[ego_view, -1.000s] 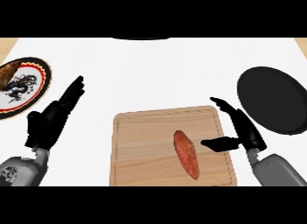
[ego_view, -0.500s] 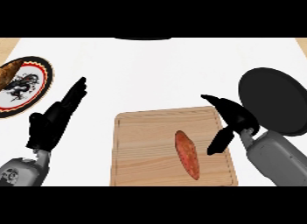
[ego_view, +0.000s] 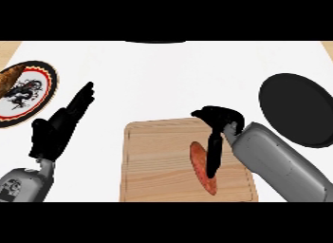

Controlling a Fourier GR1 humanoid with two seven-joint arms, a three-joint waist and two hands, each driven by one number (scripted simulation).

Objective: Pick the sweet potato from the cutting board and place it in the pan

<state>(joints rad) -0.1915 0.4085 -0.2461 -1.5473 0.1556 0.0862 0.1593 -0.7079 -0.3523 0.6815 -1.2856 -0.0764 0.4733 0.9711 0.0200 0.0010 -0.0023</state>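
Sweet potato [ego_view: 199, 162] lies on the cutting board [ego_view: 155, 161] at lower centre. Right hand [ego_view: 219, 119] hangs directly over it, and I cannot tell its grip. Left hand [ego_view: 57, 130] rests open at left. Pan [ego_view: 298, 109] sits at right.

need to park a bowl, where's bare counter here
Wide bare counter beyond the cutting board, between the plate and the pan. The board's left half is bare too. Crowded: right hand over the sweet potato.
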